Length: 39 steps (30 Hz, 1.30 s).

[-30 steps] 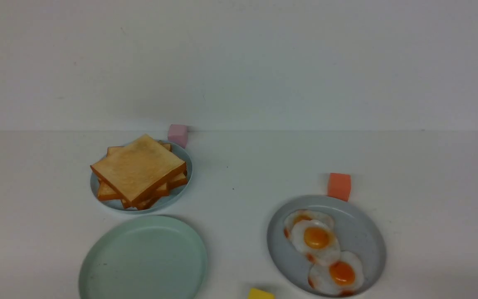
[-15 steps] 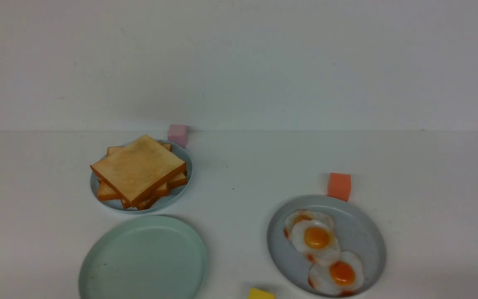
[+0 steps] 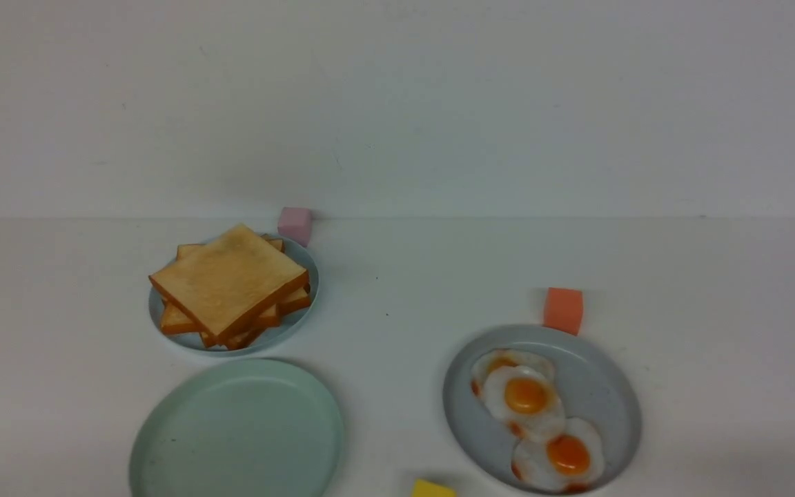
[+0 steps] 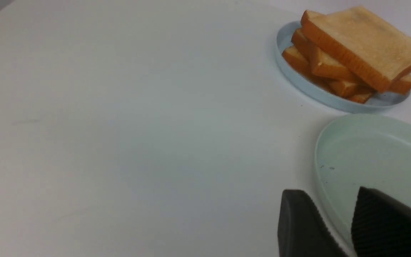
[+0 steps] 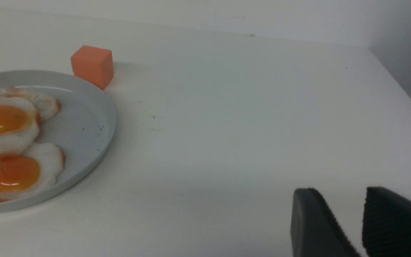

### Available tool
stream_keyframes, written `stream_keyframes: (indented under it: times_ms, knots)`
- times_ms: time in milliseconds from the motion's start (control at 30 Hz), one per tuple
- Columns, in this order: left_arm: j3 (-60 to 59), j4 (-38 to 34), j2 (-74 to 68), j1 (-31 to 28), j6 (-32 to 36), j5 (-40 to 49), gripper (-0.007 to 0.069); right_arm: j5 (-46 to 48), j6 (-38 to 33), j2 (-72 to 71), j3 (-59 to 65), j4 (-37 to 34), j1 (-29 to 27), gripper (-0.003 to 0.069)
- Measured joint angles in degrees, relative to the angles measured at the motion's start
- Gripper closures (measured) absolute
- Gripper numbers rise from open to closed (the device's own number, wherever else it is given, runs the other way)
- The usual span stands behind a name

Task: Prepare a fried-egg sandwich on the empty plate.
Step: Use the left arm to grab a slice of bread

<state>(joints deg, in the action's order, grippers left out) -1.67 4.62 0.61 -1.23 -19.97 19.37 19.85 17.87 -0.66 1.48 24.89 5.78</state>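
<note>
The mint plate (image 3: 235, 431) sat bare at the front left of the tabletop (image 3: 404, 290), just in front of the toast pile (image 3: 228, 286) on its small blue plate (image 3: 304, 310). Three fried eggs (image 3: 525, 397) lay on the grey plate (image 3: 604, 386) to the right, beside an orange cube (image 3: 563, 310). The left pincer (image 4: 330, 192) hung by the mint plate's rim and the right pincer (image 5: 341, 191) above bare tabletop. Both were narrowly parted and gripped nothing.

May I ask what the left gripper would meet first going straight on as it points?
Most likely the empty plate, its rim just ahead of the left gripper; the toast pile lies beyond it. Depth is uncertain.
</note>
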Motion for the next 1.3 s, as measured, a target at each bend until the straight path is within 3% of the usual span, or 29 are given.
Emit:
stream_keyframes:
  times_ms: [333, 567, 767, 867, 967, 1100, 1300]
  knots:
    - [0.00, -11.13, 0.00, 0.00, -0.13, -18.94, 0.0386, -17.18, 0.00, 0.00, 0.02, 3.17, 0.00, 0.0418]
    - [0.00, -12.60, 0.00, 0.00, -0.30, -21.97, 0.0386, -25.73, 0.96, 0.00, 0.06, 2.85, 0.00, 0.0418]
    - [-0.06, -20.06, 0.00, 0.00, -7.77, -30.15, 0.0386, -41.47, 10.77, 0.00, 0.06, -4.64, 0.00, 0.0418]
    - [0.30, -21.24, 0.00, 0.00, -10.73, -34.10, 0.0386, -44.86, 18.07, 0.00, -2.01, -10.67, 0.00, 0.0418]
    - [4.18, -19.52, 0.00, 0.00, -11.51, -30.53, 0.0386, -40.43, 21.72, 0.00, -8.30, -13.03, 0.00, 0.0418]
    - [16.69, -13.71, -1.58, 0.00, -11.71, -23.29, 0.0386, -24.30, 23.20, 2.31, -25.30, -13.46, 0.00, 0.0418]
    - [34.33, -11.98, -14.84, 0.00, -11.76, -12.89, 0.0386, 0.82, 23.20, 14.25, -45.87, -9.10, 0.00, 0.0418]
